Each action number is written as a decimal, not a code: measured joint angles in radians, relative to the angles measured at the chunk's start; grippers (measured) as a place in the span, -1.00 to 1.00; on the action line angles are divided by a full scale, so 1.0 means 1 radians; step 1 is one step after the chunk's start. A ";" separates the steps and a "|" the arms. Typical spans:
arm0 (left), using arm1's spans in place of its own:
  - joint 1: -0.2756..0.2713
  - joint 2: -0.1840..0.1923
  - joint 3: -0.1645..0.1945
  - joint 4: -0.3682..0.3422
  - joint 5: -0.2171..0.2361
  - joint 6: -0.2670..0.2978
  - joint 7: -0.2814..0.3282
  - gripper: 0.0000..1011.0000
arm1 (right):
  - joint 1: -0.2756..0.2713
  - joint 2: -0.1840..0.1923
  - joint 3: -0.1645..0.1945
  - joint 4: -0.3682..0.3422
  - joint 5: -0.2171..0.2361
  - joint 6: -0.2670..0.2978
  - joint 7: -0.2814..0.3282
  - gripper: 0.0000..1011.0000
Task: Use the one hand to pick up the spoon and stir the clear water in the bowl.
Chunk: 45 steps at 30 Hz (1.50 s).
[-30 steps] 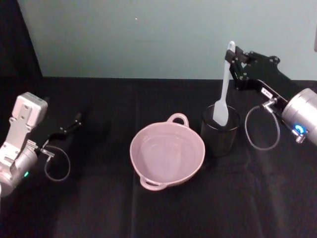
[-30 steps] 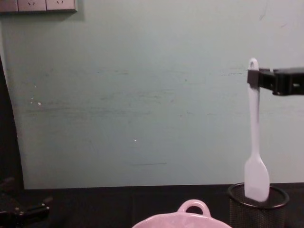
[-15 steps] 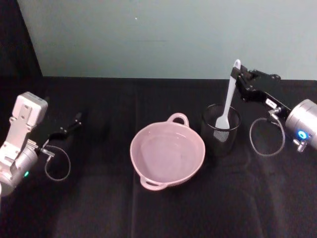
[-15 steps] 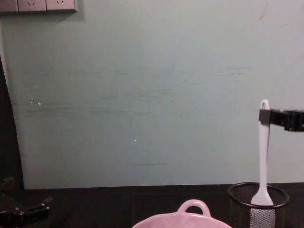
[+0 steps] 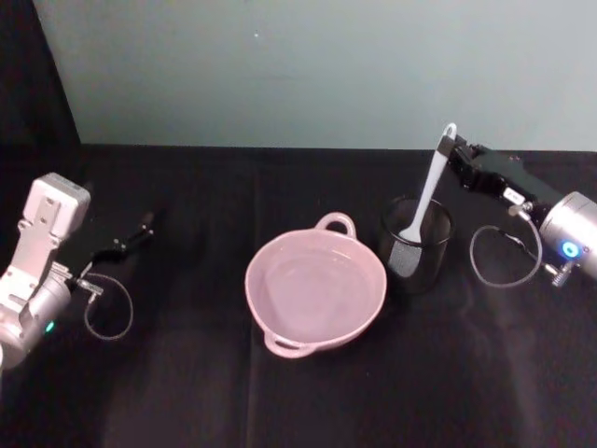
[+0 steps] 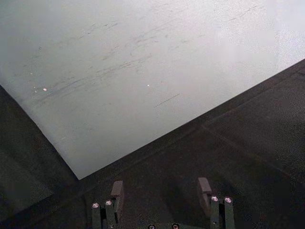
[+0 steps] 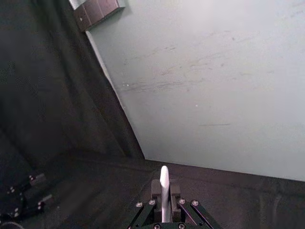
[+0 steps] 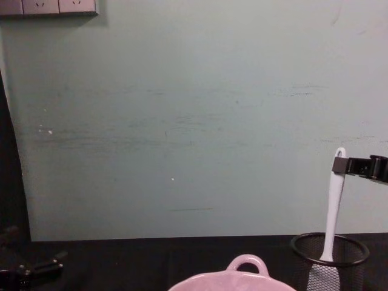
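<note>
My right gripper [image 5: 454, 154] is clamped on the tip of the white plastic spoon [image 5: 425, 200], whose handle leans slightly and whose broad flat end sits down inside the black wire-mesh cup [image 5: 415, 245]. That cup stands just beside the pale pink bowl [image 5: 315, 286], a round, smooth-walled dish with arched loop handles on its rim, clear water lying in it. Both rest on the black cloth-covered table [image 5: 280, 392]. My left gripper [image 5: 131, 235] is held above the cloth well apart, its fingers [image 6: 117, 192] spread and empty.
</note>
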 joint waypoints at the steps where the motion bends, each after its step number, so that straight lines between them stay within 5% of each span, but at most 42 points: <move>1: 0.000 0.000 0.000 0.000 0.000 0.000 0.000 1.00 | 0.007 -0.002 0.000 0.016 0.014 0.001 0.007 -0.78; 20: 0.000 0.000 0.000 0.000 0.000 0.000 0.000 1.00 | 0.046 -0.018 0.000 0.150 0.138 0.009 0.039 -0.78; 35: 0.000 0.000 0.000 0.000 0.000 0.000 0.000 1.00 | 0.015 0.008 0.001 0.144 0.190 0.007 -0.004 0.12; 45: 0.000 0.000 0.000 0.000 0.000 0.000 0.000 1.00 | -0.095 0.065 0.019 0.018 0.216 0.005 -0.060 0.72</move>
